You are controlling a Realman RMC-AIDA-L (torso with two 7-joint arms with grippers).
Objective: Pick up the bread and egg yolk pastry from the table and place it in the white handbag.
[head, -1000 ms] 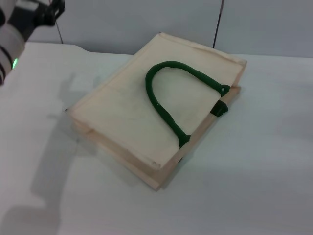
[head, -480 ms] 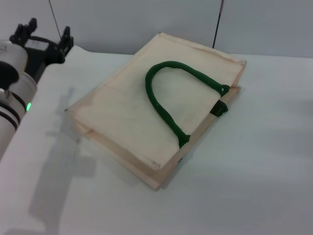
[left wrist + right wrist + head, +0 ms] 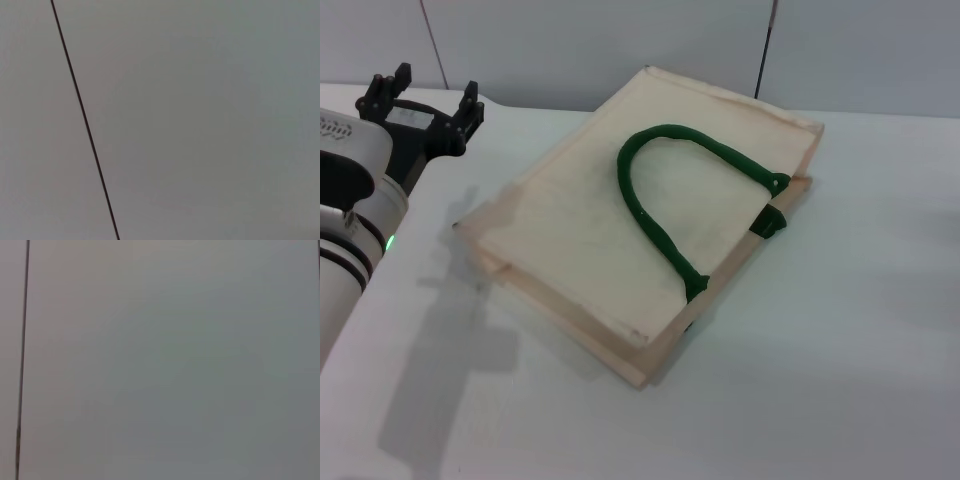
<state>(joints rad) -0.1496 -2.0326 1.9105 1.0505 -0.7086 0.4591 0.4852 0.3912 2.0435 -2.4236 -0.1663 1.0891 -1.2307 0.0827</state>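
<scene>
The white handbag (image 3: 620, 215) lies flat on the white table (image 3: 840, 330) in the head view, with its dark green handle (image 3: 665, 200) resting on top. My left gripper (image 3: 426, 92) is at the far left, off the bag's far-left corner, raised above the table, with its fingers spread and nothing between them. The bread and the egg yolk pastry are out of view in every frame. My right gripper is out of view. Both wrist views show only a grey wall with a dark seam.
The left arm's white body (image 3: 350, 230) fills the left edge of the head view. A grey wall (image 3: 620, 40) with dark vertical seams stands behind the table. Bare table lies to the right of and in front of the bag.
My left arm has come down and to the right from the upper left corner, bringing the gripper closer to the bag's far-left corner. The bag has not moved.
</scene>
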